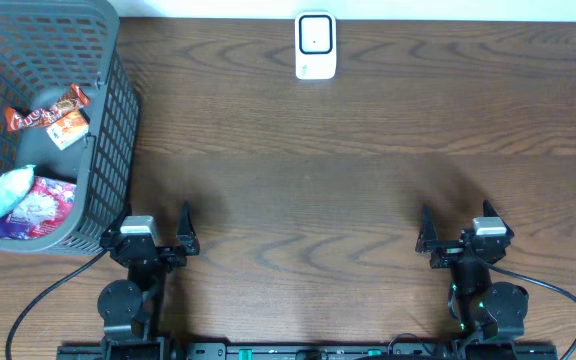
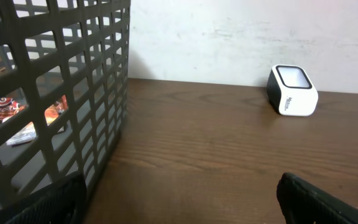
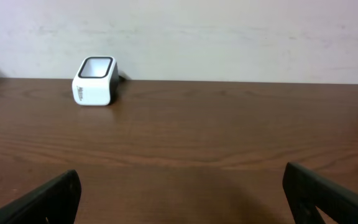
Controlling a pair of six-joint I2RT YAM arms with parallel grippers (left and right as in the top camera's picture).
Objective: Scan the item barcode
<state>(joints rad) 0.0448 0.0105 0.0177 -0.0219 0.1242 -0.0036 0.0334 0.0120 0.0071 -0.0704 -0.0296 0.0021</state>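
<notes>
The white barcode scanner (image 1: 315, 45) stands at the far edge of the table, and both wrist views show it too (image 2: 293, 91) (image 3: 94, 81). Snack items lie inside the grey mesh basket (image 1: 118, 110) at the left: a red-orange wrapper (image 1: 46, 113), a pale blue packet (image 1: 8, 190) and a pink-purple packet (image 1: 40, 208). My left gripper (image 1: 154, 216) rests near the front edge just right of the basket, open and empty (image 2: 181, 205). My right gripper (image 1: 456, 218) sits at the front right, also open with nothing between its fingers (image 3: 185, 199).
The basket wall (image 2: 61, 93) fills the left of the left wrist view, close beside the left finger. Brown wooden tabletop (image 1: 308, 190) stretches between the grippers and the scanner. A pale wall rises behind the table.
</notes>
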